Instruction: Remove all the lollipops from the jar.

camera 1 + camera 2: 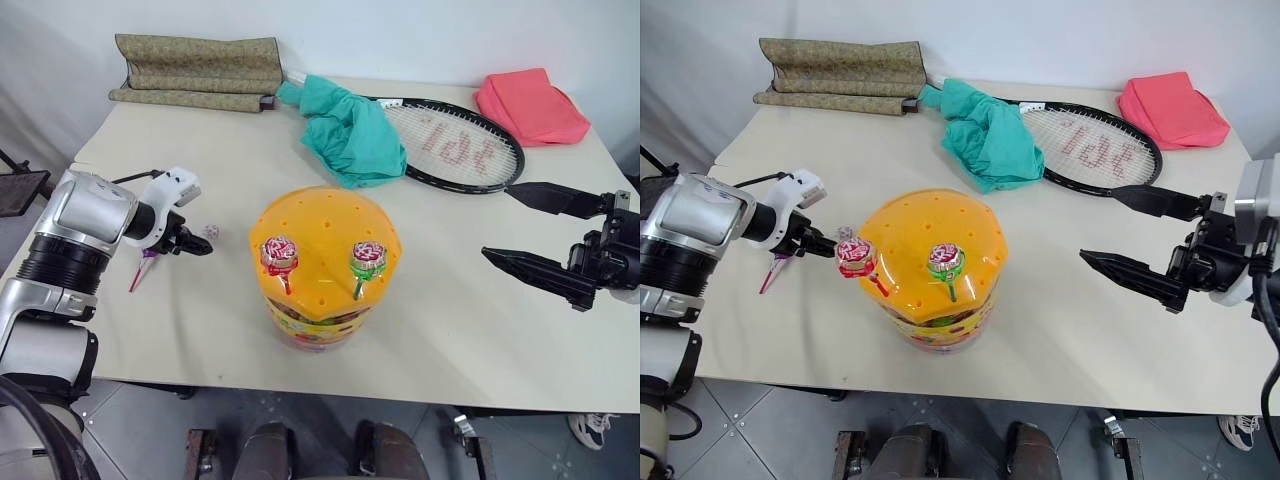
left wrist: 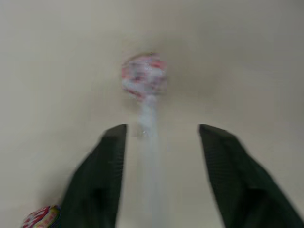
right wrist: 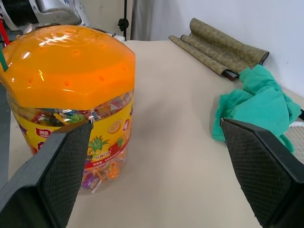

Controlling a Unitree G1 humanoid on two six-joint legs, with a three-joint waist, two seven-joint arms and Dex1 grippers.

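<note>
The jar [image 1: 318,320], a clear tub with an orange domed lid [image 1: 325,235], stands at the table's middle front. Two lollipops stand stuck in the lid: a pink-red one [image 1: 279,254] and a green-pink one [image 1: 367,258]. Left of the jar my left gripper [image 1: 198,243] points down at the table, open. A pale red lollipop [image 2: 144,78] lies on the table just past its tips, its stick running loose between the fingers. Another lollipop with a purple wrapper [image 1: 141,267] lies beside it. My right gripper [image 1: 496,221] hangs open to the right of the jar, nothing in it.
A racket [image 1: 455,145] lies at the back right, with a teal cloth [image 1: 350,135] on its handle end. A folded red cloth [image 1: 530,105] sits in the far right corner. A rolled mat [image 1: 200,70] lies along the back edge.
</note>
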